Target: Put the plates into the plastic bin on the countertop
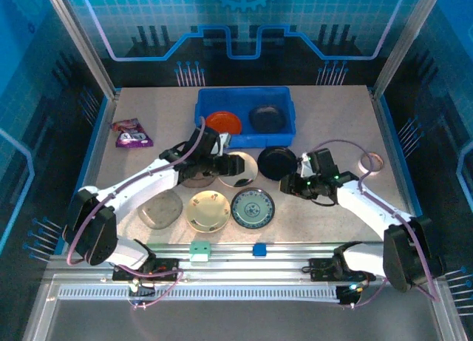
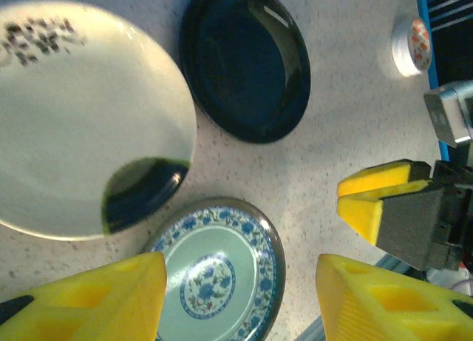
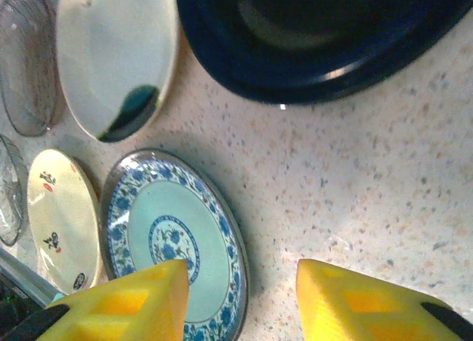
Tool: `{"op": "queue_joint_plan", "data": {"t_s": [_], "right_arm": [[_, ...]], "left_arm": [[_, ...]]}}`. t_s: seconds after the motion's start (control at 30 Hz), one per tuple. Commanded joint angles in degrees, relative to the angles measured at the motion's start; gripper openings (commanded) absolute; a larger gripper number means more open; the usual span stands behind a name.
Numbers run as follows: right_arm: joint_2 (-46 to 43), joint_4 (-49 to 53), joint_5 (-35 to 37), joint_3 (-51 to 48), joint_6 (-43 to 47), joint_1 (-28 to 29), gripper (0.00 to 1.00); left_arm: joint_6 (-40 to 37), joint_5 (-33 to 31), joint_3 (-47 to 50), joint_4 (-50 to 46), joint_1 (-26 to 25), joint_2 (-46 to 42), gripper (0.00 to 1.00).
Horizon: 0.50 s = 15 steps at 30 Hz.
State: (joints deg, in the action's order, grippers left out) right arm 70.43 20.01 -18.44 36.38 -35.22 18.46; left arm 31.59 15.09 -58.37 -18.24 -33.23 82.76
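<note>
blue bin (image 1: 244,92) long axis left-right, plates (image 1: 252,208) face-up

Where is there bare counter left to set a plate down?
Bare counter lies right of the bin, toward the tape ring, and left of it, toward the snack packet. A smaller patch sits right of the blue patterned plate. In front of the bin it is crowded: plates close together, the left hand and right hand among them.
</note>
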Motion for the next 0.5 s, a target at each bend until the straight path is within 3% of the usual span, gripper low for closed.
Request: {"op": "queue_joint_plan", "data": {"t_s": [0.0,0.47], "right_arm": [[0.5,-0.84,1.36,-1.87,-2.18,0.51,0.44],[8.27,-15.48,1.63,-0.44,-8.11,-6.97,0.49]], "left_arm": [[2.2,3.22,3.01,2.88,-0.78,-1.31,0.56],[6.31,0.76,6.36,17.69,-1.32,3.74,0.57]]}}
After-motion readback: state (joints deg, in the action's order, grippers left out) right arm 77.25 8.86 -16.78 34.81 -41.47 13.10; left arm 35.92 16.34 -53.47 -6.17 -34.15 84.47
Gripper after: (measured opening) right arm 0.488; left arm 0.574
